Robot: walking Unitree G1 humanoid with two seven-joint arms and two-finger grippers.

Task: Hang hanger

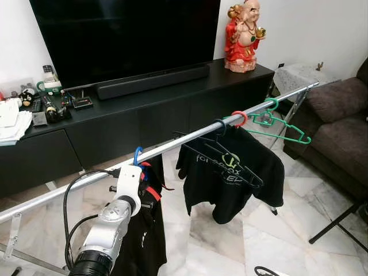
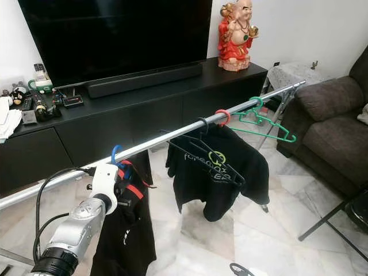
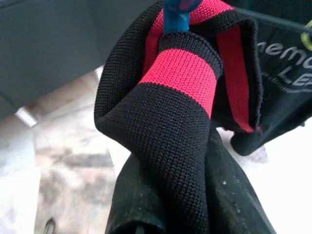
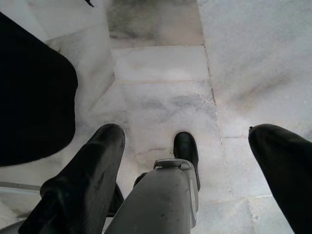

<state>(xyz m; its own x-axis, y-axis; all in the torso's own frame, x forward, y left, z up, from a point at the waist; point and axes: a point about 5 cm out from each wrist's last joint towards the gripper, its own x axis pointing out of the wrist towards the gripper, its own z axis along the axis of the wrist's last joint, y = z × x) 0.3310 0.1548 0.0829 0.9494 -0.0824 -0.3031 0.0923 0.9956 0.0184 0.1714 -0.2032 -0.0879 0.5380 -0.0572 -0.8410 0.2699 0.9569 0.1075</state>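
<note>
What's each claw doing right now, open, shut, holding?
Left claw: shut on the black-and-red garment collar, at the blue hanger hooked on the rail.
Right claw: open, empty, over the floor.

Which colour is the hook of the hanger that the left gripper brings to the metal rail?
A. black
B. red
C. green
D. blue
D: the blue hook sits over the metal rail just above the left gripper, carrying a black garment with red stripes.

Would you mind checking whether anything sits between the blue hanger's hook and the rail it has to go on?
Nothing visible does: the blue hanger already has its hook over the rail, with the left gripper at the black-and-red garment beneath it.
</note>
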